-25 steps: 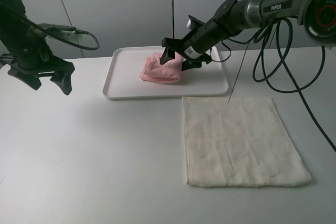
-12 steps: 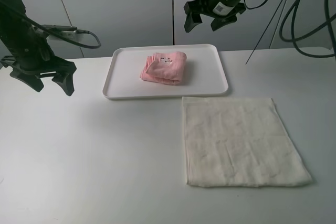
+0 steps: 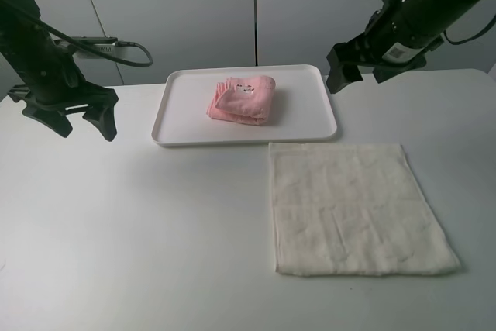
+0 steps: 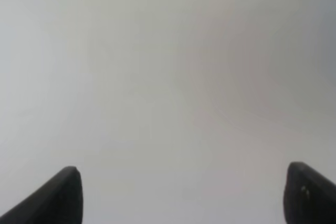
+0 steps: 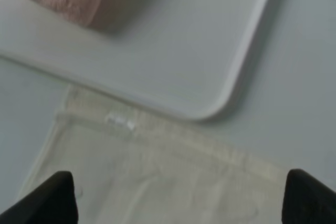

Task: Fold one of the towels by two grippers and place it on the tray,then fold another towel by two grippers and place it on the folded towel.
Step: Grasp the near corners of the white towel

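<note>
Folded pink towel (image 3: 242, 100) lies near the middle of the white tray (image 3: 310, 125). Cream towel (image 3: 353, 207) lies spread flat on the desk (image 3: 155, 222), its far edge just beside the tray's near rim. Left gripper (image 3: 84, 125) hangs left of the tray, jaws released and empty; right gripper (image 3: 360, 77) hangs by the tray's right end, jaws released, grasping nothing.

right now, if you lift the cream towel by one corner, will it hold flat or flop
Likely flop: the cream towel is thin cloth lying flat with soft creases, so it should drape. Probably light for its size. Pushed, it would likely bunch rather than slide on the table.
</note>
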Controlling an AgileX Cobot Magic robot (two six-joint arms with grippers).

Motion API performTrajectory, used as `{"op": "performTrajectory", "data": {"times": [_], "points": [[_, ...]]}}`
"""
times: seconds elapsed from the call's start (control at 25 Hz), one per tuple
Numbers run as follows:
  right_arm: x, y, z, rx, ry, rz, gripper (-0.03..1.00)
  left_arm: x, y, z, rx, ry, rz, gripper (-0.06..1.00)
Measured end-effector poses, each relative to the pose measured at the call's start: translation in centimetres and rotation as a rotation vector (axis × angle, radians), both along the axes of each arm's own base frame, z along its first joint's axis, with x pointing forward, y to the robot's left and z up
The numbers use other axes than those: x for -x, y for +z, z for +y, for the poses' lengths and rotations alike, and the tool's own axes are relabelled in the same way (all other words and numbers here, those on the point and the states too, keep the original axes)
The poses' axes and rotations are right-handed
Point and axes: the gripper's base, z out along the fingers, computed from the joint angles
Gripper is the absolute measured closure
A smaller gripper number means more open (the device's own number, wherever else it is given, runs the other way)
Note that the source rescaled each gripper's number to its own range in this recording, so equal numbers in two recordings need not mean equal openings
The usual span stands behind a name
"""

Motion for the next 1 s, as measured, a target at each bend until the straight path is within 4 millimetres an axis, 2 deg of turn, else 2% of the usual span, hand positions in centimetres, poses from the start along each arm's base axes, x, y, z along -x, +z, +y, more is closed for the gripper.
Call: {"op": "performTrajectory", "data": {"times": [0.12,0.24,0.36,0.52,0.6,0.76,0.92,1.0], "points": [[4.1,1.0,-1.3,0.004,0.004,-0.026,0.07,0.4,0.0,-1.9,-0.002,-0.080,-0.001,-0.04],[7.5,1.9,-2.4,0.010,0.012,-0.028,-0.02,1.0,0.0,-5.0,-0.003,-0.213,-0.024,-0.04],[10.3,3.1,-3.5,0.041,0.013,-0.024,-0.03,1.9,0.1,-8.4,-0.010,-0.356,-0.066,-0.04],[13.4,4.0,-4.6,0.097,0.060,-0.017,-0.03,3.2,0.1,-11.3,-0.025,-0.531,-0.086,-0.04],[14.6,3.9,-5.0,0.141,0.130,0.006,-0.03,3.8,-0.1,-12.3,-0.031,-0.612,-0.084,-0.04],[16.3,2.1,-5.7,0.254,0.331,0.124,-0.03,5.1,-0.3,-14.5,-0.054,-0.806,-0.084,-0.04],[17.1,0.8,-6.1,0.371,0.634,0.146,-0.03,6.3,-0.4,-16.5,-0.054,-0.922,-0.112,-0.04],[17.2,0.2,-6.1,0.397,0.718,0.142,-0.03,6.8,-0.3,-17.3,-0.051,-0.955,-0.123,-0.04]]}}
